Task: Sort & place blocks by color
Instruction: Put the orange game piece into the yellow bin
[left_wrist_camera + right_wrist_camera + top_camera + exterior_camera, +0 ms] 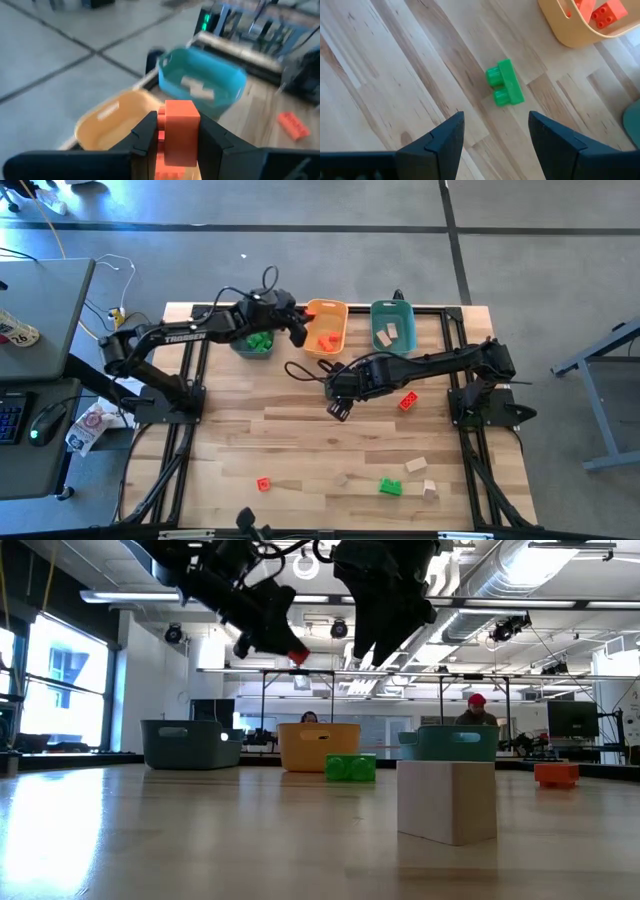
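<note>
Nearest the front edge: loose blocks (390, 486) lie on the table (300, 430), well short of the orange bin (326, 328) — green, red-orange and tan.
Mid-table: right gripper (496, 131) hangs with fingers spread and empty, above a green block (504, 90) lying near that bin.
At the orange bin: left gripper (175, 135) hovers over the rim, pinching a red-orange block (180, 131).
Beyond: teal bin (392, 326) holds tan pieces; grey bin (252, 344) holds green.
Risk: a release off-centre could bounce the block off the rim.
</note>
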You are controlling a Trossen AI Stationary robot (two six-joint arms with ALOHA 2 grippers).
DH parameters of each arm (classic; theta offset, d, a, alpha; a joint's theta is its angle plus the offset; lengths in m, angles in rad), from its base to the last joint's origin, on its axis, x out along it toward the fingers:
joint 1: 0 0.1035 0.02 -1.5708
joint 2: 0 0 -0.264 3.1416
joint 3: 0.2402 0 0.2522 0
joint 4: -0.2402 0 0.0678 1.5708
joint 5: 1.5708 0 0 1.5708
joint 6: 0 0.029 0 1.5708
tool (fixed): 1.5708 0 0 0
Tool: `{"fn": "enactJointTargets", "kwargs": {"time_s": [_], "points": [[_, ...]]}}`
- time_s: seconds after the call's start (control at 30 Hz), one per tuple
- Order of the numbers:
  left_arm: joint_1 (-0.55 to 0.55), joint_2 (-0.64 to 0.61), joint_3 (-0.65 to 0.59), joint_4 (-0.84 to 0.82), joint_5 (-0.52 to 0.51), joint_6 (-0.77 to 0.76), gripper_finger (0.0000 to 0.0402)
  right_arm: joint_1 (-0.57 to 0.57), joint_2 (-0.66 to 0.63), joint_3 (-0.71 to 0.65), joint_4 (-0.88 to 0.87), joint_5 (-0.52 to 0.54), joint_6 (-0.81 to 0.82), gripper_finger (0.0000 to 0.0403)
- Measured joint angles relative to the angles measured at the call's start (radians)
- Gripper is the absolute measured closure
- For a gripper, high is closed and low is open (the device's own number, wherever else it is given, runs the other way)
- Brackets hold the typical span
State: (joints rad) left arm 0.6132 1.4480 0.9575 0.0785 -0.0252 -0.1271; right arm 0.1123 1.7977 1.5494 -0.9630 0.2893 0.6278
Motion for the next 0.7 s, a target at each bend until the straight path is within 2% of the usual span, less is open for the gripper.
{"fn": "enactJointTargets", "kwargs": {"time_s": [0.43,0.7], "points": [[-0.001,0.217,0.0,-0.004,0.0,-0.001,0.0325,0.0,0.0,0.0,-0.001,-0.01,-0.046,0.0194],[0.002,0.289,0.0,0.003,0.022,-0.001,0.0325,-0.014,0.0,0.0,-0.003,-0.092,-0.135,0.0194]]}}
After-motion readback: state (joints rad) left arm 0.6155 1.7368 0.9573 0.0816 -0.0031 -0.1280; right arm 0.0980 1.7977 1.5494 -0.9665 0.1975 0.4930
